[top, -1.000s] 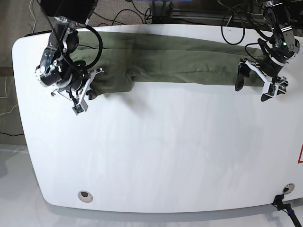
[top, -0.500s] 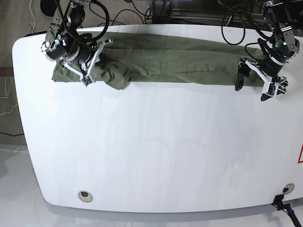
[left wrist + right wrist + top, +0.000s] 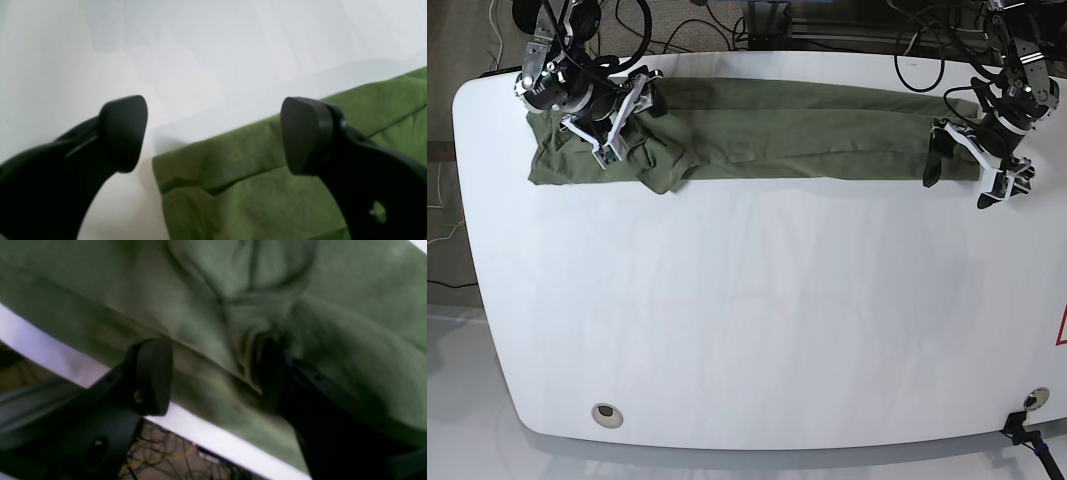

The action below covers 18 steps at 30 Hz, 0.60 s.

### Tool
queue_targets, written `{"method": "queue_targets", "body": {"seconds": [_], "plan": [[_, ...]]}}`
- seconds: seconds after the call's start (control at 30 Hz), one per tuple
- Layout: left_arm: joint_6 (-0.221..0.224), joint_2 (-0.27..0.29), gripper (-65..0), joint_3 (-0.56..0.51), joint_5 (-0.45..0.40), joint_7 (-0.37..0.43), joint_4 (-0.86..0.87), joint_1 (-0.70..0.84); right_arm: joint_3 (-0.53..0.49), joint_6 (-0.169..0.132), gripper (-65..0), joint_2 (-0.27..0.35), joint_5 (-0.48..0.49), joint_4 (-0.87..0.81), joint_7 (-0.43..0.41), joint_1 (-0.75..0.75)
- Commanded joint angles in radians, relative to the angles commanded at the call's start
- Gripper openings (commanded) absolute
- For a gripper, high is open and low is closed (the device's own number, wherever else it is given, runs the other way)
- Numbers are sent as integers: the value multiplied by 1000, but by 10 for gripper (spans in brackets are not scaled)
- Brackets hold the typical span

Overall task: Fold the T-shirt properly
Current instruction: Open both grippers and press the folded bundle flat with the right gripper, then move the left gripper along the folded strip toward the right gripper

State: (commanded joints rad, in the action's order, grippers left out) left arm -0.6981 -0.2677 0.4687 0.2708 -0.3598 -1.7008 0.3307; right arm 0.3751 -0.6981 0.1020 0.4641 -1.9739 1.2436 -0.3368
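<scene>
Lying on the table (image 3: 747, 330), the T-shirt (image 3: 797, 130) spans both claws.

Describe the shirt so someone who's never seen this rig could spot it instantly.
Start at the white table and look along its far edge. The plain olive-green cotton T-shirt lies there as a long narrow band between the two arms, bunched thicker at the right gripper. It is the only cloth and only green thing there.

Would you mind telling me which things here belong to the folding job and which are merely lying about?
Belongs to the job:
- T-shirt, stretched along the far edge
- left hand, open at one end
- right hand, open over the other end

Lying about:
- table
- cables behind the table
</scene>
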Motion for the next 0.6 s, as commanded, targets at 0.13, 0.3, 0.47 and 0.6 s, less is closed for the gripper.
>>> {"method": "queue_targets", "body": {"seconds": [0.13,0.3,0.47,0.6], "plan": [[0,0,-52,-5,2,2,0,0,-5,0,-262,0,2,-25,-11,9],[0,0,-52,-8,2,2,-25,0,-5,0,-262,-2,2,-35,-20,34],[0,2,-52,-94,2,2,-61,23,-5,0,-262,20,-5,-35,-86,54],[0,6,-52,-167,5,2,-80,52,-3,0,-269,43,-6,-32,-133,48]]}}
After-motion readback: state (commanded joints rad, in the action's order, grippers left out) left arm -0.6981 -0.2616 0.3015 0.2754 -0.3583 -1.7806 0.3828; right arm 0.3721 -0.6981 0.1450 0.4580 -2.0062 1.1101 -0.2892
